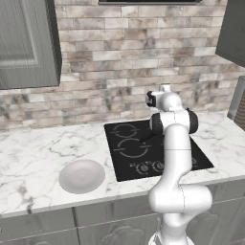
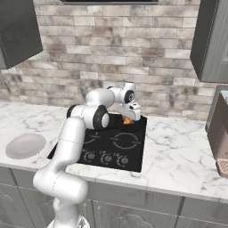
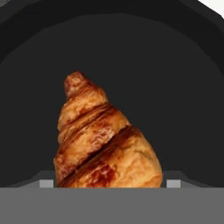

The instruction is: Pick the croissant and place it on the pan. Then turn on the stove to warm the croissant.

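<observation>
The golden-brown croissant stands between my gripper's two fingertips, which sit tight against its sides. Right behind it lies the round black pan, very near. In the right base view my gripper points down over the back of the black stove, and the croissant shows as an orange spot under it. The stove's knobs line its front edge. In the left base view my own arm hides the hand's tips above the stove.
A pale grey plate rests on the marble counter left of the stove. A brown appliance stands at the counter's right end. Dark wall cabinets hang above, and a brick wall backs the counter.
</observation>
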